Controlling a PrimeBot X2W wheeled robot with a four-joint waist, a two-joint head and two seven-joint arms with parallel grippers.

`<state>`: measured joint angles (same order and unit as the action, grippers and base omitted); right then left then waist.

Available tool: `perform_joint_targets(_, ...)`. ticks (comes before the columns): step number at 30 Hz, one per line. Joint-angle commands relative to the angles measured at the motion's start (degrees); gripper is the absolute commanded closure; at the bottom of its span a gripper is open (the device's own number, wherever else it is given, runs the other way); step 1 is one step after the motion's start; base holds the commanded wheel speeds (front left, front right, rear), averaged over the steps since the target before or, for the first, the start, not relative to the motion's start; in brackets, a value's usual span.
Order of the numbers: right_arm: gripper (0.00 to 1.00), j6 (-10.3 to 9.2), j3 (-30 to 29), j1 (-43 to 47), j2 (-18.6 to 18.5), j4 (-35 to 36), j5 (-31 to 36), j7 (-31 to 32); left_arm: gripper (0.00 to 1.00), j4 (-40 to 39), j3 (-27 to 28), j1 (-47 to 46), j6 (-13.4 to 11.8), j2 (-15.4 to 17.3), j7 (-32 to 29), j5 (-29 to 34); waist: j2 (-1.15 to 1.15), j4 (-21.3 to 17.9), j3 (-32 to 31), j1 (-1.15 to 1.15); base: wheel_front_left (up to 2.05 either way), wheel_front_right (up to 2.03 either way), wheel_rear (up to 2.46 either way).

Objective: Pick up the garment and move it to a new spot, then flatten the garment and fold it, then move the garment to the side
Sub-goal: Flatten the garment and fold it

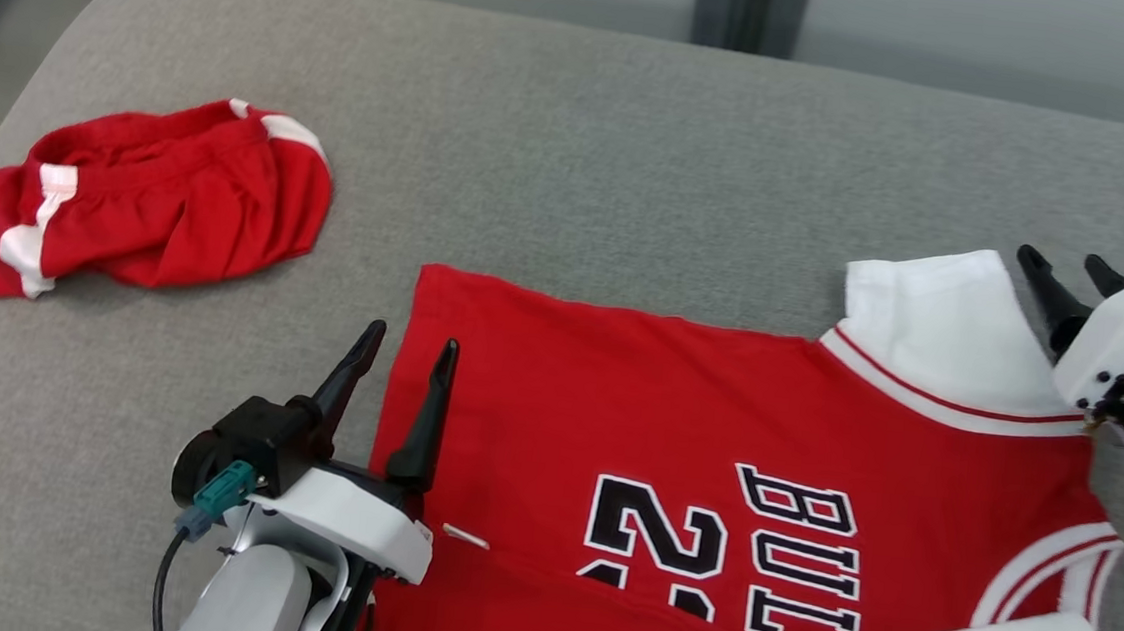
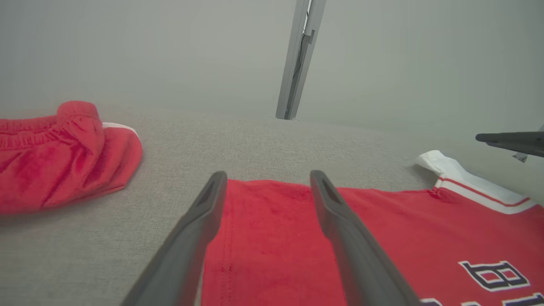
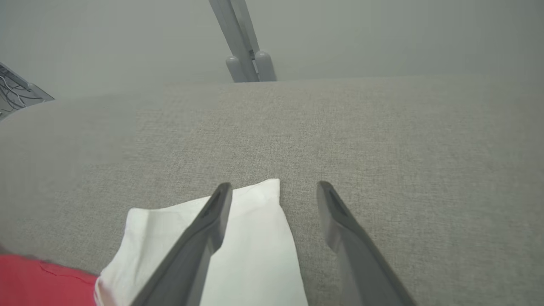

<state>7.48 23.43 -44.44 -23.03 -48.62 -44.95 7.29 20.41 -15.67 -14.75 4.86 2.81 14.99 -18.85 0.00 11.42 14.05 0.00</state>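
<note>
While the left hand (image 1: 413,336) and right hand (image 1: 1060,257) gape wide and empty, the red garment (image 1: 716,398) lies flat on the grey surface (image 1: 586,137).
Crumpled red shorts (image 1: 160,199) sit well apart, far left. The left hand straddles the hem corner and the right hand the white sleeve (image 1: 932,325). Each should probably pinch its edge fully, then both lift evenly.

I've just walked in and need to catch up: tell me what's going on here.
A two-armed robot is working on a red jersey spread print-up on a grey padded surface. Its left gripper stands open at the jersey's far hem corner, its right gripper open at the white sleeve. Neither holds cloth. Crumpled red shorts lie apart, off to the left.
</note>
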Motion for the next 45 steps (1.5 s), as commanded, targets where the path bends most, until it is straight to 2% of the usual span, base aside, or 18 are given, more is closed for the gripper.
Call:
perform_joint_targets(1,0.00,0.03,0.8,-1.1,-1.3,-0.9,-0.3,0.8,0.00,-0.4,-0.2,-1.4,-0.4,0.2,0.2,-0.5,0.00,2.4,2.2,0.00,0.00,0.00,0.00)
perform_joint_targets(7,0.00,0.02,5.5,-5.2,-4.5,-5.0,-2.1,4.2,0.00,-1.6,-1.9,-2.5,-1.7,0.2,0.2,-1.9,0.00,5.0,4.2,0.00,0.00,0.00,0.00)
perform_joint_targets(13,0.00,0.02,9.0,-7.8,-5.6,-8.2,-3.6,5.6,0.00,-2.3,-2.5,-2.8,-2.9,0.2,0.2,-3.0,0.00,6.3,5.0,0.00,0.00,0.00,0.00)
perform_joint_targets(18,0.00,0.02,11.2,-8.8,-5.3,-10.6,-5.1,7.0,0.00,-2.4,-2.2,-3.3,-2.8,0.2,0.2,-2.9,0.00,6.7,5.5,0.00,0.00,0.00,0.00)
perform_joint_targets(19,0.21,0.02,11.7,-8.6,-5.2,-10.8,-5.4,7.1,0.00,-2.4,-2.1,-3.4,-2.9,0.2,0.2,-2.9,0.00,6.7,5.5,0.00,0.00,0.00,0.00)
perform_joint_targets(20,0.67,0.02,12.0,-8.7,-5.1,-10.9,-5.8,7.1,0.00,-2.5,-2.0,-3.5,-2.9,0.2,0.2,-2.9,0.00,6.7,5.6,0.00,0.00,0.00,0.00)
perform_joint_targets(21,1.00,0.02,12.4,-8.8,-5.1,-10.8,-6.2,7.0,0.00,-2.5,-2.0,-3.6,-2.9,0.2,0.2,-3.0,0.00,6.8,5.6,0.00,0.00,0.00,0.00)
perform_joint_targets(28,1.00,0.02,14.3,-7.9,-5.2,-9.7,-9.1,5.8,0.00,-1.9,-1.3,-4.0,-2.6,0.2,0.2,-3.1,0.00,6.5,5.4,0.00,0.00,0.00,0.00)
perform_joint_targets(32,1.00,0.02,15.9,-7.4,-5.3,-8.4,-10.6,3.9,0.00,0.7,-0.1,-5.7,-2.3,0.2,0.2,-1.1,0.00,5.5,5.1,0.00,0.00,0.00,0.00)
perform_joint_targets(40,1.00,0.02,19.6,-7.8,-5.8,-6.5,-13.3,1.7,0.00,15.1,-0.6,-14.7,-0.1,1.2,-0.7,0.5,0.00,3.4,5.6,0.00,0.00,0.00,0.00)
perform_joint_targets(45,1.00,0.01,21.7,-9.0,-6.1,-6.2,-14.6,0.8,0.00,22.1,-2.2,-21.9,1.5,2.0,-5.9,-0.4,0.00,2.6,6.4,0.00,0.00,0.00,0.00)
